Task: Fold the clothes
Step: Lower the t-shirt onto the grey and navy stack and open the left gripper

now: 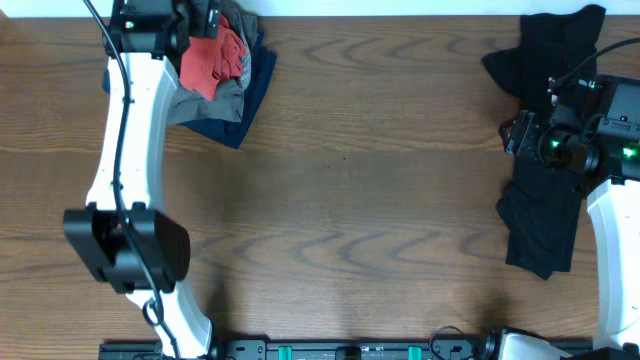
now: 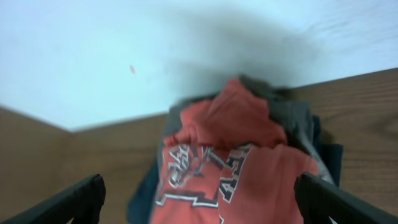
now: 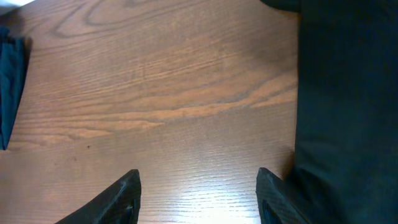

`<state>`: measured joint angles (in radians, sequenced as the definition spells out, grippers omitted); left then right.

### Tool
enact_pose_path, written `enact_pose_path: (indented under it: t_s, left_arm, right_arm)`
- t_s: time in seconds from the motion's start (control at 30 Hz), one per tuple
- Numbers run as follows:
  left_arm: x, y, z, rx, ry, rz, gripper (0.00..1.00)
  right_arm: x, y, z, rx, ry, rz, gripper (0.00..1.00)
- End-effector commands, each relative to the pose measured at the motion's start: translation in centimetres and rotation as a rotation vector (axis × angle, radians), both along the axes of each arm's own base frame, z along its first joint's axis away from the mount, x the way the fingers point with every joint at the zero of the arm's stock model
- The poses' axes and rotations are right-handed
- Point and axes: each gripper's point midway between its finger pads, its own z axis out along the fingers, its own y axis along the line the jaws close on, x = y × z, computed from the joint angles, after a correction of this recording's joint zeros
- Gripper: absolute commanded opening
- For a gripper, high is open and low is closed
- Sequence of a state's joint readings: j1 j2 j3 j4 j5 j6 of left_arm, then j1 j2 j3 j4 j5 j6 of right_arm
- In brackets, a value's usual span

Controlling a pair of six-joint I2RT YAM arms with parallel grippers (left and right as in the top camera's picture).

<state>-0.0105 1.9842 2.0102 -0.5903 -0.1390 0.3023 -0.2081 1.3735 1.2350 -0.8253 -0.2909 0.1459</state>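
A coral-red T-shirt (image 1: pixel 210 62) with white chest print lies bunched on a pile at the table's far left, over a grey-khaki piece (image 1: pixel 203 104) and a navy piece (image 1: pixel 250 88). My left gripper (image 1: pixel 200 18) is open above the pile; in the left wrist view its fingers (image 2: pixel 199 202) spread wide on either side of the red T-shirt (image 2: pixel 239 155). A black shirt (image 1: pixel 545 170) lies spread at the far right. My right gripper (image 1: pixel 515 135) is open and empty at the shirt's left edge; the right wrist view shows its fingers (image 3: pixel 198 196) over bare wood beside the black shirt (image 3: pixel 348 106).
The wooden table (image 1: pixel 360 180) runs between the two clothes piles. Its back edge meets a pale wall (image 2: pixel 93 56) just behind the left pile. The navy piece shows at the left edge of the right wrist view (image 3: pixel 11 87).
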Motion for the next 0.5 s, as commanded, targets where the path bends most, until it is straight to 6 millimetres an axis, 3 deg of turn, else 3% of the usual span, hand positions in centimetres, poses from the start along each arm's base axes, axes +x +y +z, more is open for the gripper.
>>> enact_pose_path:
  t_s: [0.0, 0.2, 0.37, 0.47]
  left_arm:
    - [1.3, 0.3, -7.7, -0.126, 0.128, 0.042, 0.98]
    - [2.2, -1.8, -14.8, -0.205, 0.243, 0.029, 1.00]
    - [1.5, -4.4, -18.7, -0.212, 0.343, 0.002, 0.99]
    - [1.3, -4.3, -21.1, -0.178, 0.382, 0.023, 0.99]
  right_arm:
    - [0.1, -0.3, 0.0, 0.004, 0.001, -0.012, 0.57]
    - [0.1, -0.2, 0.0, 0.008, 0.000, -0.009, 0.57]
    - [0.1, -0.2, 0.0, 0.012, -0.002, -0.015, 0.57]
    - [0.1, -0.2, 0.0, 0.012, -0.002, -0.015, 0.57]
